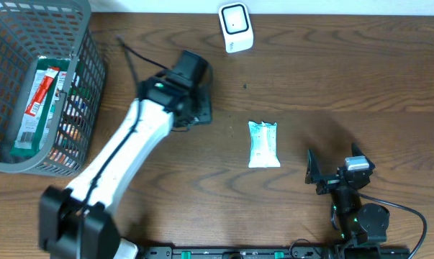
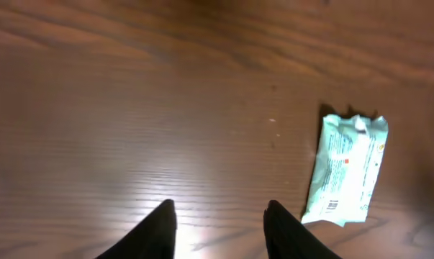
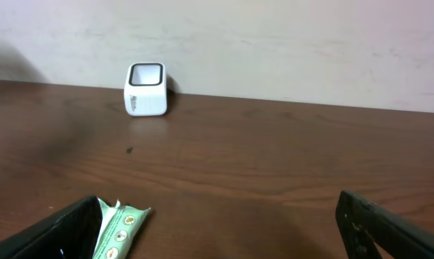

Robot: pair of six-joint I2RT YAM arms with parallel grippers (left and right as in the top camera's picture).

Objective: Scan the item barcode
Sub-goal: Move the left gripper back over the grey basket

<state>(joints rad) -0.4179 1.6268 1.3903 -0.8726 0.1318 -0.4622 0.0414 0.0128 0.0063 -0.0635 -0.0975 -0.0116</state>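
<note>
The item, a pale green and white snack packet (image 1: 263,144), lies flat on the wooden table (image 1: 310,79), right of centre. The left wrist view shows the packet (image 2: 346,173) with a small barcode (image 2: 332,205) near its lower end. My left gripper (image 1: 193,109) hangs over bare wood to the packet's left. Its jaws (image 2: 218,208) are open with nothing between them. A white scanner (image 1: 234,27) stands at the back edge, and the right wrist view shows this scanner (image 3: 146,89) against the wall. My right gripper (image 1: 333,167) is wide open near the front, just right of the packet (image 3: 119,230).
A grey wire basket (image 1: 87,65) at the far left holds several packaged goods. My white left arm (image 1: 123,158) crosses the table from the front left. The table ends at a pale wall (image 3: 274,43) behind the scanner.
</note>
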